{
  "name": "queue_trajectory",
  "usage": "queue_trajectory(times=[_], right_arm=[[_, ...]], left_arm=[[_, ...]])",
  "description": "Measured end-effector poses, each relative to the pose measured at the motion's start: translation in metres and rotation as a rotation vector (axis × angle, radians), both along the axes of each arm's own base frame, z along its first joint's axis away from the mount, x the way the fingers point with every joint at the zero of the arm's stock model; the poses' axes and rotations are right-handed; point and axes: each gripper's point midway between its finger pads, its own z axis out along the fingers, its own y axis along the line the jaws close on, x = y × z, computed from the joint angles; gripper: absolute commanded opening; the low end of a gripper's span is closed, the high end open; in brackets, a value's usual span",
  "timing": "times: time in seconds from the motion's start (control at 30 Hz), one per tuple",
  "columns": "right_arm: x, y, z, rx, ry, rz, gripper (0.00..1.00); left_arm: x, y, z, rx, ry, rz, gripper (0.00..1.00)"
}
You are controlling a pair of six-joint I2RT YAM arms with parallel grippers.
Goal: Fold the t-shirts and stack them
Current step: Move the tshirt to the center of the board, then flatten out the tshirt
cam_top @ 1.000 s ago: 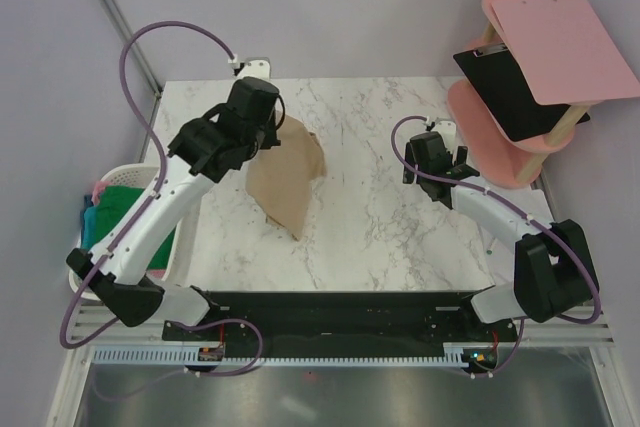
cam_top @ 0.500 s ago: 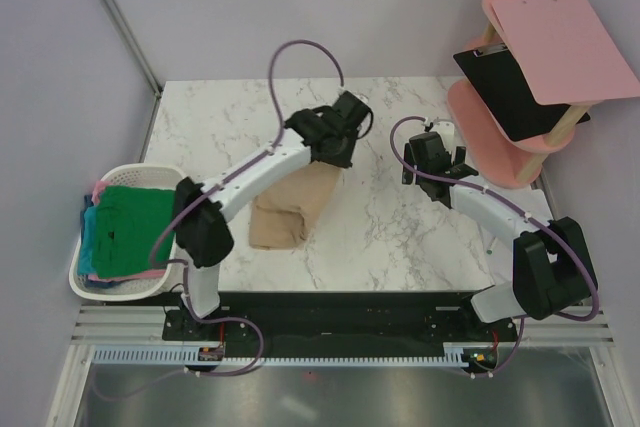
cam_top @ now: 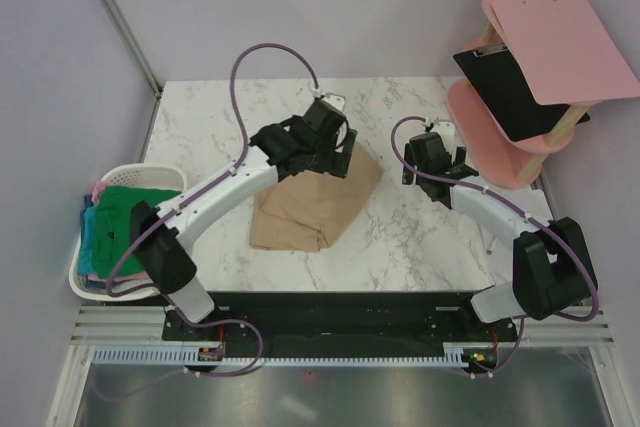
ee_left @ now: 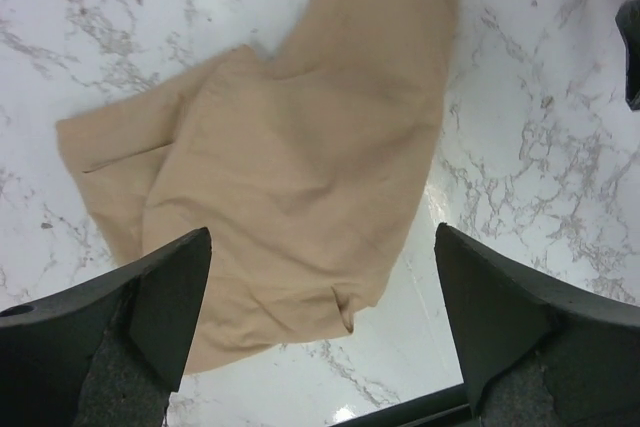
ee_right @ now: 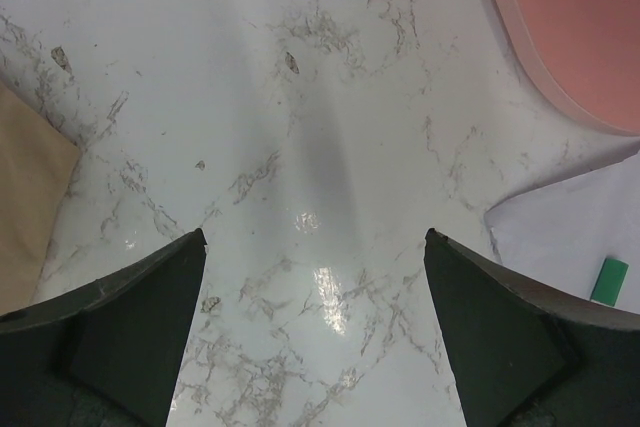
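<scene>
Opened wide since a second ago, the left fingers [ee_left: 165,307] have dropped the tan t-shirt [cam_top: 315,209], which now lies rumpled mid-worktop [cam_top: 400,247] at their 6 o'clock. The right fingers [ee_right: 130,332] gape empty at the shirt's 3 o'clock. Laying out looks like the step in hand. Next it probably needs flattening, then a first fold. The other t-shirts [cam_top: 125,212] wait in the basket [cam_top: 140,169] at 9 o'clock.

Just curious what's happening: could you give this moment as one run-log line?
left gripper: open, above tan t-shirt | right gripper: open, over bare table | tan t-shirt: unheld, lying on table
</scene>
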Motion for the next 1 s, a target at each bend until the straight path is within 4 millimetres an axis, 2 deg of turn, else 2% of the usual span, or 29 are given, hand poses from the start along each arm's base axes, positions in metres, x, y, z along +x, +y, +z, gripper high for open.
queue_trajectory(times=[0.1, 0.17, 0.3, 0.37, 0.6, 0.83, 0.93, 0.97, 1.0], right_arm=[[-0.002, 0.0, -0.003, -0.001, 0.006, 0.001, 0.98], [-0.004, -0.001, -0.006, -0.003, 0.013, 0.001, 0.98], [-0.005, -0.002, -0.008, -0.003, 0.019, 0.002, 0.98], [-0.006, -0.002, -0.009, -0.004, 0.021, 0.002, 0.98], [-0.006, -0.002, -0.01, -0.001, 0.021, 0.003, 0.98], [-0.007, -0.002, -0.011, -0.005, 0.026, 0.005, 0.98], [-0.007, -0.002, -0.012, -0.007, 0.03, 0.006, 0.98], [-0.007, -0.002, -0.013, -0.009, 0.031, 0.007, 0.98], [-0.007, -0.002, -0.013, -0.01, 0.031, 0.008, 0.98]], left_arm=[[0.011, 0.036, 0.009, -0.062, -0.029, 0.071, 0.98], [0.021, 0.066, -0.005, -0.089, -0.003, 0.129, 0.98], [0.032, 0.1, -0.047, -0.097, 0.094, 0.205, 0.97], [0.034, 0.1, -0.059, -0.103, 0.13, 0.204, 0.97], [0.049, 0.077, -0.083, -0.139, 0.189, 0.178, 0.97], [0.066, 0.078, -0.121, -0.112, 0.251, 0.223, 0.94], [0.066, 0.082, -0.138, -0.089, 0.282, 0.241, 0.88], [0.066, 0.083, -0.143, -0.082, 0.292, 0.247, 0.78], [0.066, 0.083, -0.147, -0.077, 0.298, 0.251, 0.73]])
